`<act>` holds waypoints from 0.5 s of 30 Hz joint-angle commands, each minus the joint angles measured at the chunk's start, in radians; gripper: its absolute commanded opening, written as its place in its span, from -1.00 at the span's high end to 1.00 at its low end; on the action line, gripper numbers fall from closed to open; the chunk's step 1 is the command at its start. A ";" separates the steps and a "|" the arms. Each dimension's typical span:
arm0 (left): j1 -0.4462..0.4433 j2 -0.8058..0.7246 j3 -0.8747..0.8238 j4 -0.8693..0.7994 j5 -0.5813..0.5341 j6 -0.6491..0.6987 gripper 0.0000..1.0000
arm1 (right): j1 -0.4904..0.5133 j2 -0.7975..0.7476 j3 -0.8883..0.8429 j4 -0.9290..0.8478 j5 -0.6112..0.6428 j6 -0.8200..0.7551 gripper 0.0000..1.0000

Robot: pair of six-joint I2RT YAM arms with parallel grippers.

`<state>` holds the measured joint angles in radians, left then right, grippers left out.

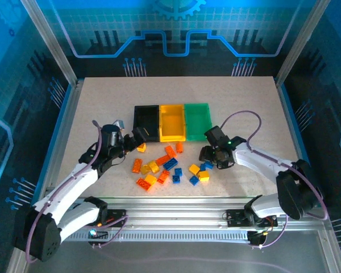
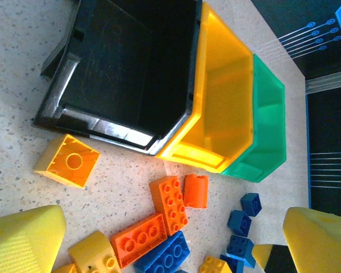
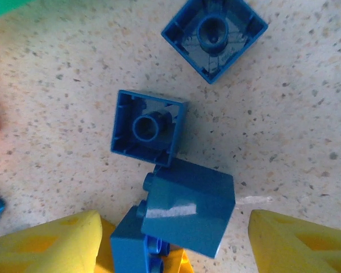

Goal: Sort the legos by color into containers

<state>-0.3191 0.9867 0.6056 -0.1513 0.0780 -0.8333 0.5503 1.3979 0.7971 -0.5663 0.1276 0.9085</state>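
- The left gripper (image 1: 135,140) hovers at the near left corner of the black bin (image 1: 146,121). Its jaws are spread wide and empty. In the wrist view its yellow fingers (image 2: 24,242) frame the bricks without touching any.
- An upturned yellow brick (image 2: 67,161) lies on the worktop (image 1: 102,102), just beside the black bin's front wall. A grab this close to the wall could catch a finger on the bin and shove the whole joined row.
- The legos (image 1: 159,165) are scattered in front of the bins, and none appears sorted yet. An orange brick (image 2: 169,203) touches its neighbours, so a wide grasp could lift two colours at once or knock others aside.
- The black bin, the yellow bin (image 1: 172,122) and the green bin (image 1: 197,119) look empty from above. Orange and blue match no bin colour, so a drop into the wrong bin is a risk.
- The right gripper (image 1: 212,158) is closing, with its jaws well apart over a blue cluster near the green bin. Between its fingers (image 3: 45,244) a tilted blue brick (image 3: 187,210) leans on another brick. Pinched on its slanted faces, it could twist and slip out.
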 commanded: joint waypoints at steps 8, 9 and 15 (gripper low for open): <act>-0.008 0.020 -0.013 0.025 0.024 -0.008 -0.98 | -0.065 0.081 -0.038 0.066 -0.049 0.025 -0.22; -0.009 0.021 -0.012 0.027 0.024 -0.010 -0.98 | -0.069 0.082 -0.041 0.068 -0.046 0.024 -0.18; -0.009 0.031 0.000 0.022 0.028 -0.011 -0.98 | -0.105 0.052 -0.065 0.075 -0.051 0.008 0.11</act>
<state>-0.3191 1.0088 0.6010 -0.1436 0.0845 -0.8394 0.4667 1.4643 0.7551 -0.4866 0.0845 0.9184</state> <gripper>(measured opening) 0.990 0.464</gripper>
